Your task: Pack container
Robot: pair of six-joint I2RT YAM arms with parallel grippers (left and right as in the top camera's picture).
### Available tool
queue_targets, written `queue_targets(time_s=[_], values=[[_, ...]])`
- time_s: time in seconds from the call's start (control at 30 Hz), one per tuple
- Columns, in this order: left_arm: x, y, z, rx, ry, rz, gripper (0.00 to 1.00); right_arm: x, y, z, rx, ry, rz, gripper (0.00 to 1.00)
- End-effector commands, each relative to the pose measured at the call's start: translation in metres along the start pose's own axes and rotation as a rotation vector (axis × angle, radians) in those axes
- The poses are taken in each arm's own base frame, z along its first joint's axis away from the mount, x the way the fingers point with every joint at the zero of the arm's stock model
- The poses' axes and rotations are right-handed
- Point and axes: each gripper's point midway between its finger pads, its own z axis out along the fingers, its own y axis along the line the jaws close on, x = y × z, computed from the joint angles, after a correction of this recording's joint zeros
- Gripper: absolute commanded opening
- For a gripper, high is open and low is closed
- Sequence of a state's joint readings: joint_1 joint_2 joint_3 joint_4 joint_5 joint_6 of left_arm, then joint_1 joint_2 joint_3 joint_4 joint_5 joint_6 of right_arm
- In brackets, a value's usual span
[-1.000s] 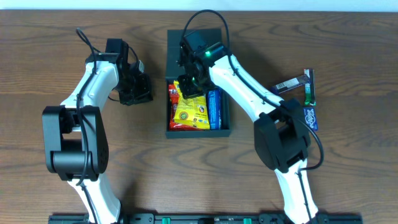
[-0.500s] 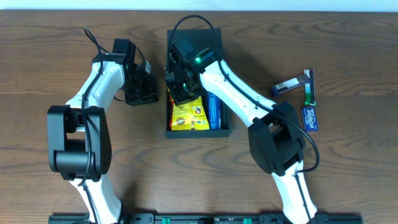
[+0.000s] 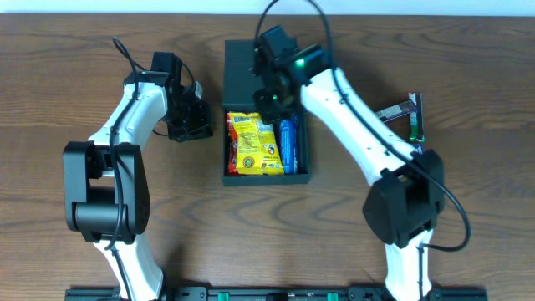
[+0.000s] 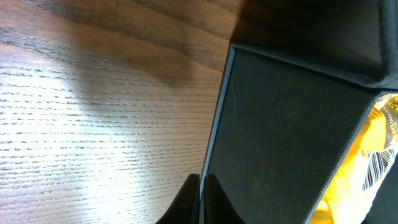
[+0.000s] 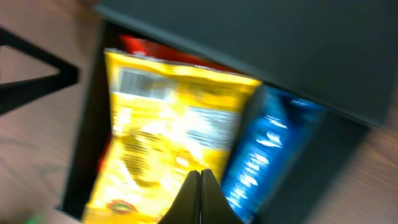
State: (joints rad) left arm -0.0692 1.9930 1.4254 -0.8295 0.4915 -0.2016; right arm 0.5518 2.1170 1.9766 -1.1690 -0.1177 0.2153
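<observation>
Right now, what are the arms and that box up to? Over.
Left gripper shut, beside the container's left wall. Right gripper shut, empty, above it. Container open, yellow packet and blue packet inside. Loose packets wait at right.

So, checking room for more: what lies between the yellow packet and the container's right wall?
A blue packet fills that gap, beside the yellow packet in the container; the overhead view shows it.

Since 1 s ago: right gripper (image 3: 269,100) lifts off the yellow snack packet (image 3: 253,144) and pulls back toward the table's far edge, over the container (image 3: 266,177) hinge. Packet now lies flat and uncovered. Left gripper (image 3: 191,125) edges closer to the container's left wall.
</observation>
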Motion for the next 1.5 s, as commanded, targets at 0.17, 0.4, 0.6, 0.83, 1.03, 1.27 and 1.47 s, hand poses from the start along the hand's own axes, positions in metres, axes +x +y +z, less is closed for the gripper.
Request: queue_targets(time_s=[0.17, 0.4, 0.6, 0.83, 1.03, 1.27, 1.47], values=[[-0.008, -0.009, -0.012, 0.017, -0.038, 0.028, 0.06, 0.036, -0.035, 0.048, 0.097, 0.144, 0.021, 0.01], [-0.008, -0.009, -0.012, 0.018, -0.038, 0.013, 0.06, 0.058, -0.03, 0.072, 0.041, 0.195, 0.03, 0.01], [-0.009, -0.009, -0.012, 0.019, -0.042, 0.008, 0.06, 0.064, -0.016, 0.087, -0.035, 0.193, 0.005, 0.01], [-0.005, -0.02, -0.005, 0.021, -0.034, 0.039, 0.06, 0.061, 0.003, 0.089, -0.099, 0.178, -0.021, 0.01], [0.004, -0.038, 0.004, 0.019, -0.018, 0.092, 0.06, 0.06, 0.02, 0.085, -0.169, 0.176, -0.051, 0.01], [0.005, -0.039, 0.005, 0.016, -0.016, 0.082, 0.06, 0.037, 0.027, 0.068, -0.18, 0.113, -0.087, 0.01], [0.004, -0.039, 0.005, 0.017, -0.02, 0.084, 0.06, 0.039, 0.015, 0.069, -0.113, 0.122, -0.107, 0.01]])
